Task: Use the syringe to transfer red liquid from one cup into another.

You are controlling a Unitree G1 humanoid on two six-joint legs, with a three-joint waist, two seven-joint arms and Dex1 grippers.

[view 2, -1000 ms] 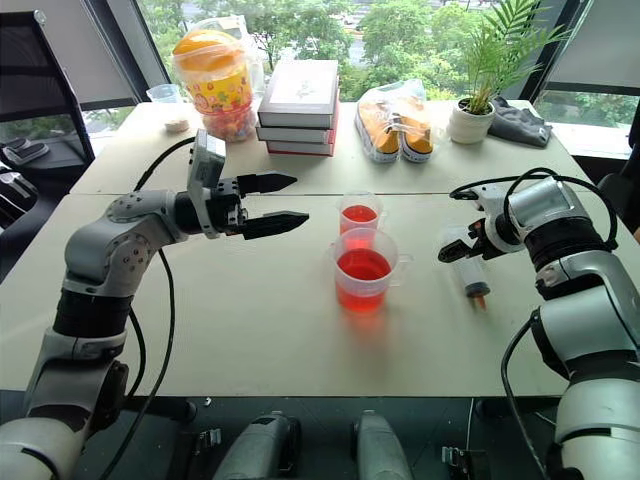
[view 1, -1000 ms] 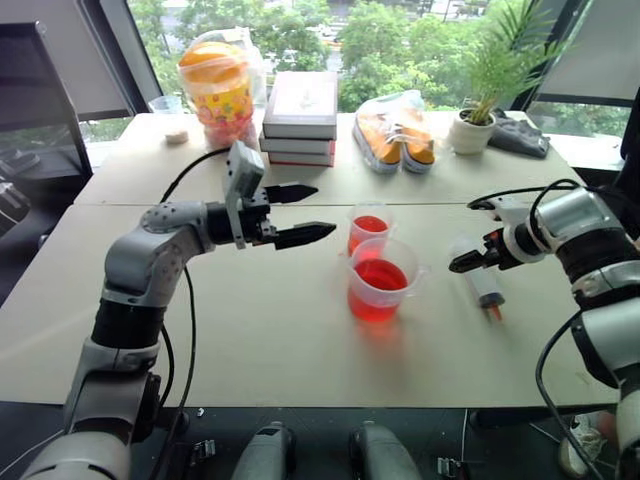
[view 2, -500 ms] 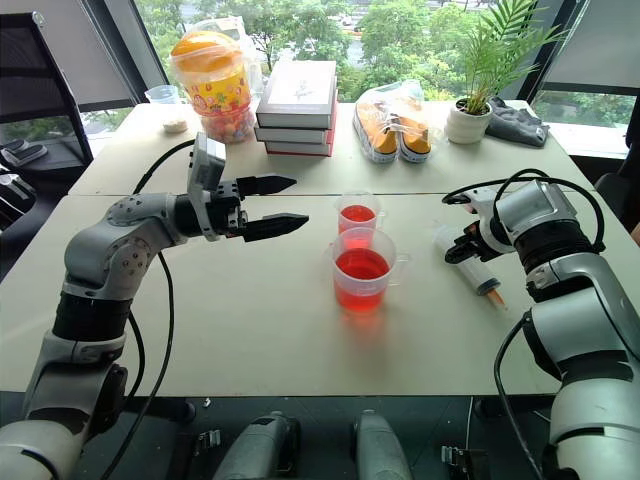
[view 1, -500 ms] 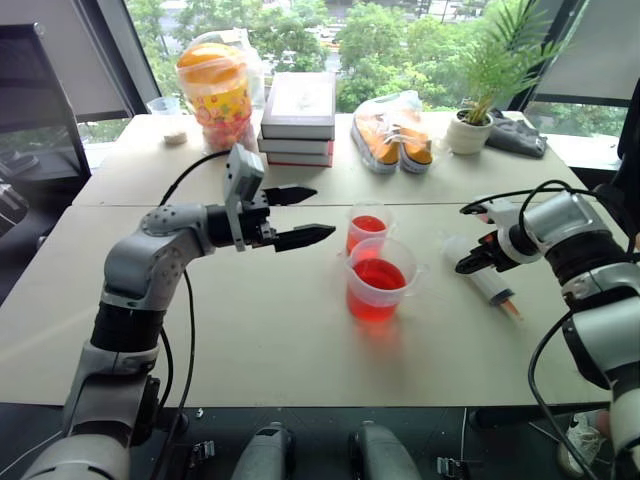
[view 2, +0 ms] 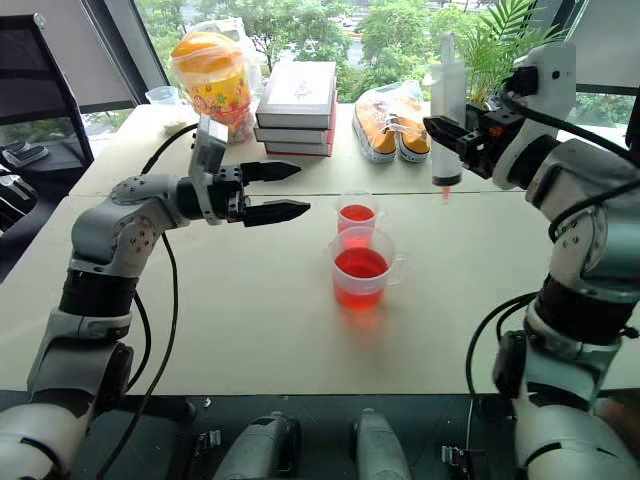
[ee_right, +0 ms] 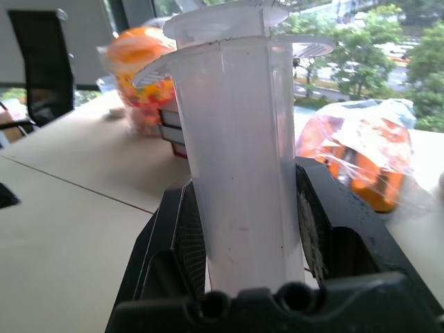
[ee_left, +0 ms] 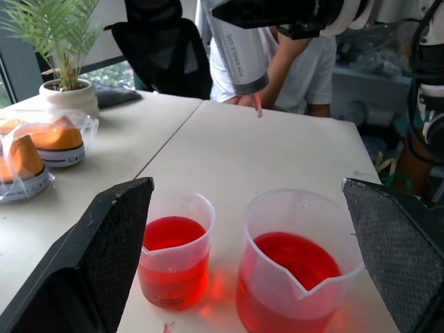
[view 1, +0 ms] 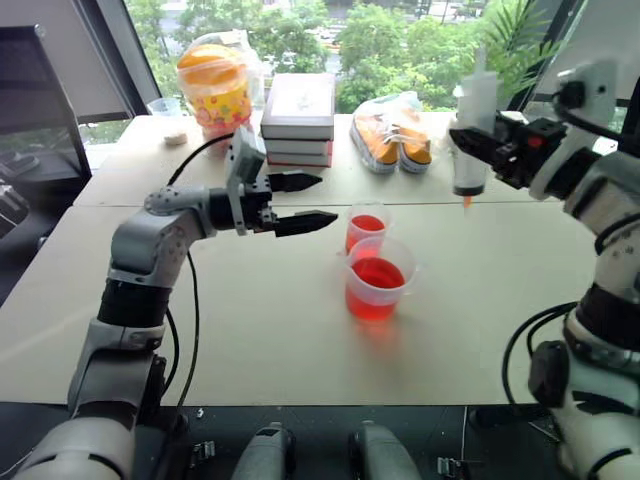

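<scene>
We see the right gripper (view 2: 452, 135) raised above the table (view 1: 250, 330), its two black fingers clamped on the syringe (view 1: 470, 135). The syringe hangs upright, orange nozzle down, well to the right of the cups. The wide handled cup (view 1: 379, 281) holds red liquid (view 1: 378, 274); the narrower cup (view 1: 367, 226) stands just behind it, also red. The left gripper (view 1: 310, 200) hovers level to the left of the cups, fingers spread wide, holding nothing. Books (view 1: 301, 118) and a plant (view 1: 478, 120) stand at the far edge.
</scene>
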